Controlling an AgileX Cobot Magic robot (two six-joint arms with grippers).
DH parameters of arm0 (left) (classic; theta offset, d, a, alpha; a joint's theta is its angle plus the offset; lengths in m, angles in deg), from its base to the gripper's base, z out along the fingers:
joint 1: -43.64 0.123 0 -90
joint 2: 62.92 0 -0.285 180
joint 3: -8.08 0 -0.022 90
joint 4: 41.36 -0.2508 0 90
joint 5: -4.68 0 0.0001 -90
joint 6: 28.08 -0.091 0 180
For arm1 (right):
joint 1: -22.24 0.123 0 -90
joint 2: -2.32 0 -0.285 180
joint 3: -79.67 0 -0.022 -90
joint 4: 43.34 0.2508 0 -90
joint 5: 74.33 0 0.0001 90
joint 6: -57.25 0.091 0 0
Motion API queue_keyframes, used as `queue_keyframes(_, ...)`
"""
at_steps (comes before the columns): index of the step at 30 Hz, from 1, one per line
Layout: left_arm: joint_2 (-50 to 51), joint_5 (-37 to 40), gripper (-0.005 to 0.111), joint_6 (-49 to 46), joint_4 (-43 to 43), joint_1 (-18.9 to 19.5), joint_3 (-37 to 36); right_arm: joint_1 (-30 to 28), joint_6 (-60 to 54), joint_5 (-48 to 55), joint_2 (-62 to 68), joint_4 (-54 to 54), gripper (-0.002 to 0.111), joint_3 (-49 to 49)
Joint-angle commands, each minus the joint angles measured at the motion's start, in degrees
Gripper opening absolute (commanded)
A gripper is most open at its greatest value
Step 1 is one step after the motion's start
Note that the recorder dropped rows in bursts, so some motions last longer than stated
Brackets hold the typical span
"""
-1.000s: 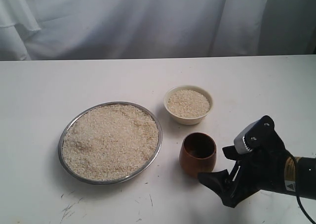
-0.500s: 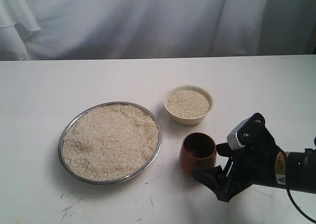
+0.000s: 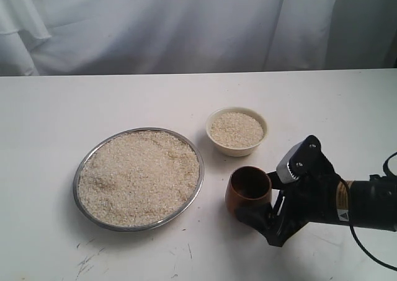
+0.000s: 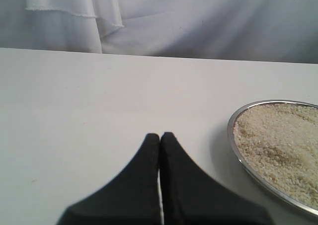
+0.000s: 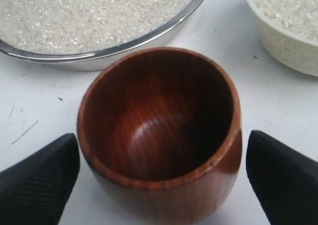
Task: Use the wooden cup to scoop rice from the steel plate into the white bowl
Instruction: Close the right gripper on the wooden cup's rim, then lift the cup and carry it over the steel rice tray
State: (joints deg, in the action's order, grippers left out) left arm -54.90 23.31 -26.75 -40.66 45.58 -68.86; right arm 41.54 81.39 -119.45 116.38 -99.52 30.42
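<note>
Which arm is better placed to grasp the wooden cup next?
Right. The right tool, open, flanks the wooden cup, one finger on each side. The left tool is shut beside the steel plate, with no cup in view.

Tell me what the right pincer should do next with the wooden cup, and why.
Probably close the right pincer on the wooden cup. It is open, its jaws stand one on either side of the cup, and the cup sits upright and empty, not yet gripped, so it cannot scoop rice until held.
</note>
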Motion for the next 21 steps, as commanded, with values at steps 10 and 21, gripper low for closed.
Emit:
queue_keyframes(10,-0.2,-0.4,0.0,0.0,0.0,-0.2,-0.3,1.1,0.0,1.4,1.1,-1.4,0.081,2.3)
queue_keyframes(21,-0.2,-0.4,0.0,0.0,0.0,-0.2,-0.3,4.5,0.4,6.4,2.5,-1.4,0.076,6.5)
